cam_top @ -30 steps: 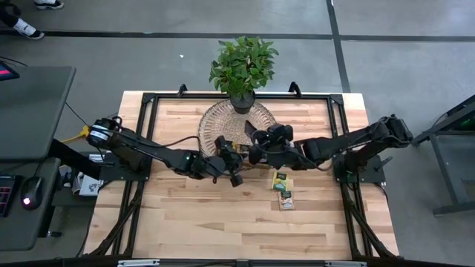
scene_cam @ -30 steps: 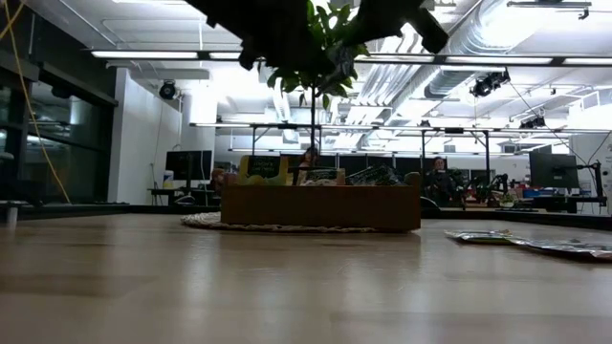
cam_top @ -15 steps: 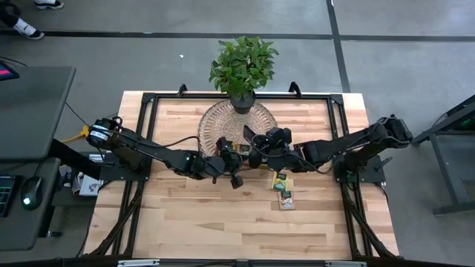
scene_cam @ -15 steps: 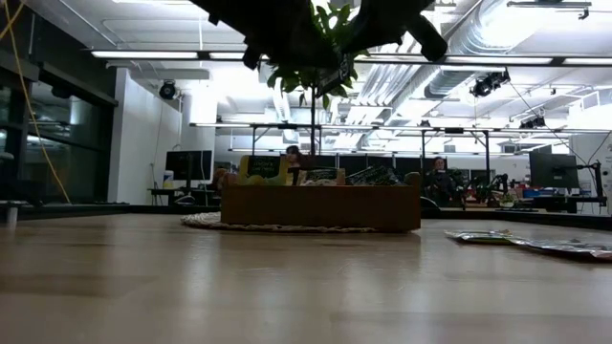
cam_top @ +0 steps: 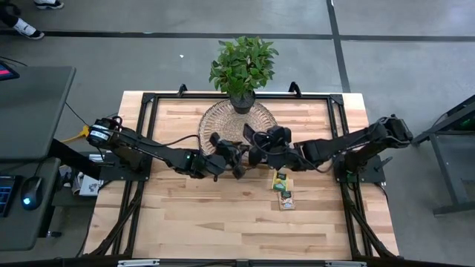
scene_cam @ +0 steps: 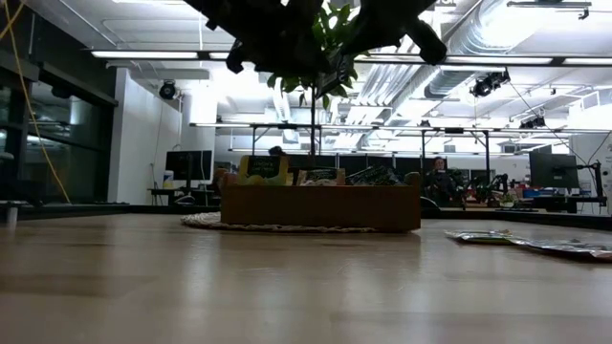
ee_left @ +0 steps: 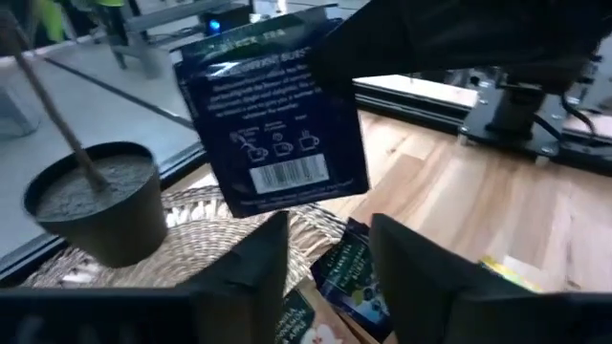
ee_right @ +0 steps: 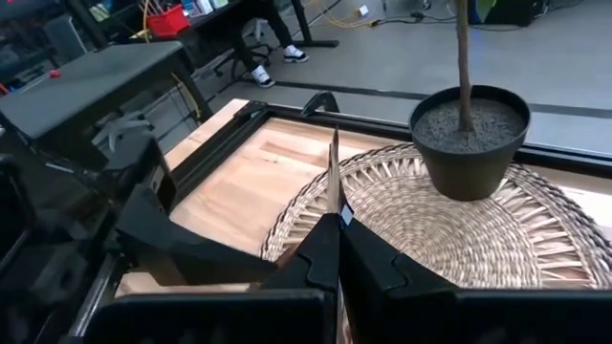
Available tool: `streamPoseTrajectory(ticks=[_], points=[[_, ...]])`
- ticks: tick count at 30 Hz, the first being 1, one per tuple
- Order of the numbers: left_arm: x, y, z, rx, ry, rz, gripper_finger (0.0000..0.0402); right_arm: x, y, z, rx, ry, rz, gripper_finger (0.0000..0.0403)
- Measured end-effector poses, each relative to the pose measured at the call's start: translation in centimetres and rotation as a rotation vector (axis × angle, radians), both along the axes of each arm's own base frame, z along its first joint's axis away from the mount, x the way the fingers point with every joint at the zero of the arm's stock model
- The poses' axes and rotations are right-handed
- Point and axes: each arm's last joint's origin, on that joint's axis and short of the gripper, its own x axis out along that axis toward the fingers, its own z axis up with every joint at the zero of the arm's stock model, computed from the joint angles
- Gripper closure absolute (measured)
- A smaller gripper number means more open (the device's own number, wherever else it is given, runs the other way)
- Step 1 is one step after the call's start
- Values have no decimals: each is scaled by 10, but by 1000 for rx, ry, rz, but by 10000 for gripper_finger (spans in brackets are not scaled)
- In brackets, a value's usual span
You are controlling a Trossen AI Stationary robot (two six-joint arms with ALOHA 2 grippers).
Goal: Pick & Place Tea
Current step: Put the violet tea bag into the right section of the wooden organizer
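Start at the left gripper [ee_left: 325, 272]: its fingers [ee_left: 244, 282] are spread, with nothing between them. The dark blue sachet [ee_left: 273, 119] hangs just beyond and above those fingertips, its barcode face turned toward them, and it is not in their grasp. Keep this gripper parted and clear of the sachet's lower edge so you do not snag the wrapper.

Below the left fingers, more loose sachets [ee_left: 349, 277] lie in the wooden tray [scene_cam: 320, 205], which sits on the woven mat [ee_right: 535, 229] beside the plant pot [ee_right: 469, 139]. Judge which compartment matches the dark blue wrapper before you lower anything; the frames do not settle this.

Move to the right gripper [ee_right: 337, 229]: its fingers are pressed together, pinching the dark blue sachet by one edge, so that it stands edge-on straight out from the fingertips. Keep the pinch firm. Bring the fingertips squarely over the chosen compartment, lower until the sachet's free edge is inside the walls, then release.

Further sachets [cam_top: 283, 189] lie on the table [cam_top: 185, 222] beneath the right arm, awaiting pickup.
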Motion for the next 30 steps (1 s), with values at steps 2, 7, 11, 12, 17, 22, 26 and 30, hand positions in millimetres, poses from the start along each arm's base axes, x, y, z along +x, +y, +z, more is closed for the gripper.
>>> streamPoseTrajectory(ticks=[2, 7, 11, 12, 17, 22, 26, 30], points=[[0, 0, 0, -2, -7, 14, 232, 1, -3, 0, 1, -3, -9, 403], [1, 0, -1, -1, -6, 14, 176, 5, -11, 4, 31, -55, -1, 403], [8, 1, -18, 23, 38, 38, 158, 8, -18, 7, 32, -78, 9, 403], [9, 1, -20, 23, 39, 39, 156, 8, -19, 7, 34, -80, 9, 403], [13, 0, -25, 28, 29, 67, 156, 9, -20, 5, 36, -72, 11, 403], [10, 3, -22, 90, 7, 194, 156, 8, -19, 4, 31, -60, 3, 403], [10, 5, -18, 160, 15, 254, 156, 8, -21, 3, 49, -70, -14, 403], [12, 4, -14, 192, 17, 236, 156, 8, -23, 3, 56, -78, -27, 403]])
